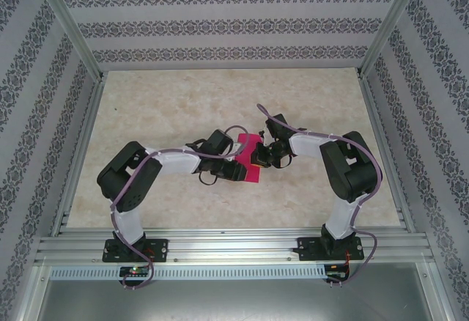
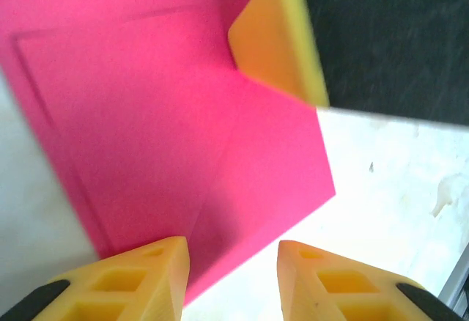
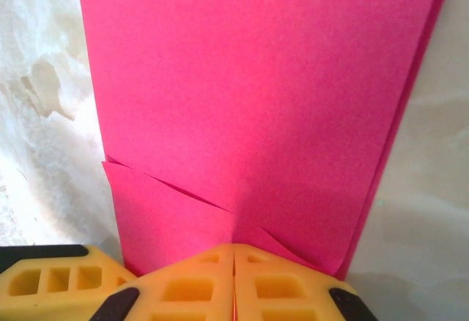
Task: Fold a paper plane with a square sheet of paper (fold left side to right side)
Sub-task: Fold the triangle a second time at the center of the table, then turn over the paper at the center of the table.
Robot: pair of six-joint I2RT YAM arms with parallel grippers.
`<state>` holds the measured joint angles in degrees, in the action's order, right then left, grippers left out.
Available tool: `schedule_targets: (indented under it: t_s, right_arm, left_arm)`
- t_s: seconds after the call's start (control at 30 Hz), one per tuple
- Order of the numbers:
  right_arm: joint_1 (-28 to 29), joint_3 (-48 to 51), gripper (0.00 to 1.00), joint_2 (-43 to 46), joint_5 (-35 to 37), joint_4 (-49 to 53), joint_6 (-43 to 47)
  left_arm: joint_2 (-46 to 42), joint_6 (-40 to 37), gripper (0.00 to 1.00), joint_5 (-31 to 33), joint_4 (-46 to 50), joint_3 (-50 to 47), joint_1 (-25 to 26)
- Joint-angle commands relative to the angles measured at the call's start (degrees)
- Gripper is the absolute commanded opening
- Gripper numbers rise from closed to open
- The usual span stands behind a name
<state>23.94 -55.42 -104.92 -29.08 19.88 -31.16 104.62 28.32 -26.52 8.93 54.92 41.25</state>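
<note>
Square sheet of paper (image 3: 256, 101), folded over but no dart yet: right end effector (image 3: 234, 259) pinches its edge, left end effector (image 2: 231, 255) gapes above a corner.

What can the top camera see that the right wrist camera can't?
The top camera gives the big picture: the black-and-white left arm, the right arm and the patterned walls. The right wrist camera goes close: yellow fingers pinched shut on the bright magenta-pink sheet of paper, with a small fold beside them. Both have that pink paper lying on the beige marbled table.
</note>
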Motion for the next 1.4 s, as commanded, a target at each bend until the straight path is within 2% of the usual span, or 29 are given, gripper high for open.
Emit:
schedule_targets:
  t_s: [0.0, 0.3, 0.47, 0.6, 0.7, 0.9, 1.07, 1.37]
  right_arm:
    - [-0.92, 0.18, 0.08, -2.39, 4.47, 3.19, 1.71]
    - [-0.92, -0.30, 0.08, -1.89, 4.21, 3.33, 1.90]
    - [-0.98, -0.31, 0.09, 1.40, 2.39, 1.13, 1.45]
    - [-1.31, -0.84, 0.20, 6.78, 2.81, -0.02, 1.72]
    - [-2.32, -1.02, 0.30, 11.02, 4.98, 0.92, 2.74]
    - [-6.23, 5.29, 0.47, 20.08, 7.28, -3.08, 2.62]
    - [-8.43, 11.03, 0.59, 24.71, 5.40, -8.23, 1.04]
    - [-8.79, 13.76, 0.70, 24.87, 0.81, -12.38, -0.56]
  left_arm:
    - [-1.96, 1.89, 0.39, 0.97, 4.37, -5.09, -0.47]
    - [-5.44, 2.01, 0.39, 1.24, 5.30, -6.06, -0.80]
    - [-9.35, 2.26, 0.41, -0.68, 5.41, -4.92, -3.46]
    - [-12.49, 2.05, 0.50, -1.41, 5.06, -3.33, -6.37]
    - [-11.74, 1.66, 0.54, -2.42, 4.57, -1.17, -8.06]
    - [-4.62, 1.17, 0.56, -5.59, 1.26, 4.35, -8.55]
    - [2.07, 2.42, 0.56, -9.76, -2.19, 8.65, -8.52]
    - [7.43, 3.01, 0.37, -13.05, -4.34, 11.29, -7.91]
